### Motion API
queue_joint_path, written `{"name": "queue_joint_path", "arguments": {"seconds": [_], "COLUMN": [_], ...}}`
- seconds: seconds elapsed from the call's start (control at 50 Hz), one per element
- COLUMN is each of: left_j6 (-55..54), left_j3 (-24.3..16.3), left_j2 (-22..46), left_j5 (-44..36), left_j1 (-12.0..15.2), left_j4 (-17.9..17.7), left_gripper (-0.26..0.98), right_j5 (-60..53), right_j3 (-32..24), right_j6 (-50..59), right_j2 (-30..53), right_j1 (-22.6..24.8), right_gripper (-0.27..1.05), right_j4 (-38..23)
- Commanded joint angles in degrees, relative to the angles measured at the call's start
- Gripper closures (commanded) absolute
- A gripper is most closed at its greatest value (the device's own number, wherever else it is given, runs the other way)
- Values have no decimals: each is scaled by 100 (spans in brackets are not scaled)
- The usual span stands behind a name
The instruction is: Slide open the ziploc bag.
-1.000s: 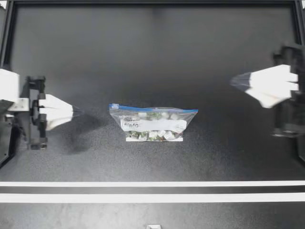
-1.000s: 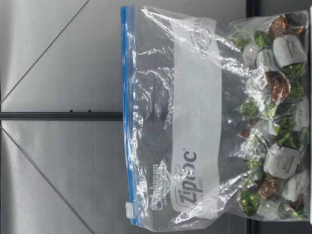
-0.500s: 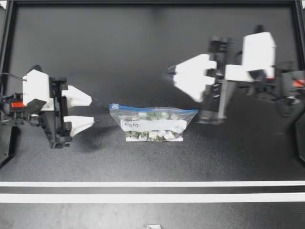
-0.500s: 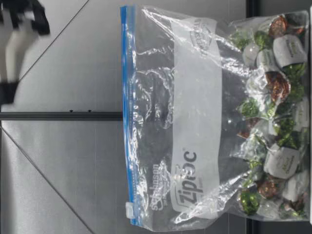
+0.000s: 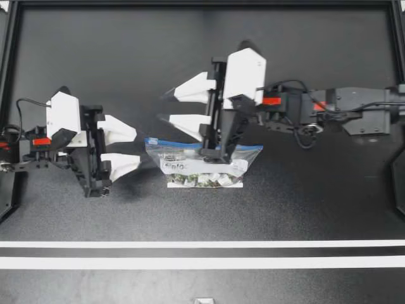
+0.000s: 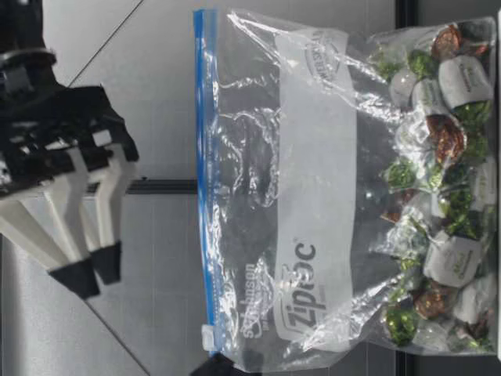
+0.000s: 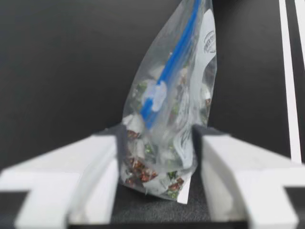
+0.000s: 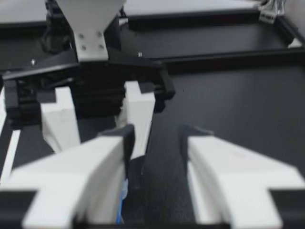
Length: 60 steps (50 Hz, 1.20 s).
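Sweeping in from the right edge, my right gripper point(image 5: 168, 106) now hangs spread wide at mid-frame, just up-frame of the bag's point(image 5: 190, 166) left corner; half a second ago it sat further right. My left gripper point(image 5: 138, 149) has crept closer too, fingers released, tips just short of the bag's left end. One bag, unmoved at centre on the table point(image 5: 95, 57); two grippers; two white stripes point(image 5: 202, 244) lower down.
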Motion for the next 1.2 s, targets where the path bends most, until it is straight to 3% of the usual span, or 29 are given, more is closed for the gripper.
{"name": "queue_joint_path", "arguments": {"seconds": [0.0,0.48,0.98,1.18], "left_j6": [0,105,105,105], "left_j3": [-105,-176,-202,-193], "left_j2": [-18,97,44,35], "left_j5": [-114,-202,-193,-176], "left_j1": [-9,-9,-9,-9], "left_j4": [0,35,202,202], "left_gripper": [38,87,89,89], "right_j5": [105,466,967,1310], "right_j3": [-229,-501,-589,-721], "right_j6": [18,18,9,18], "right_j2": [26,536,712,712], "right_j1": [9,439,439,439], "right_gripper": [27,27,29,55], "right_j4": [-18,-18,-18,-18]}}
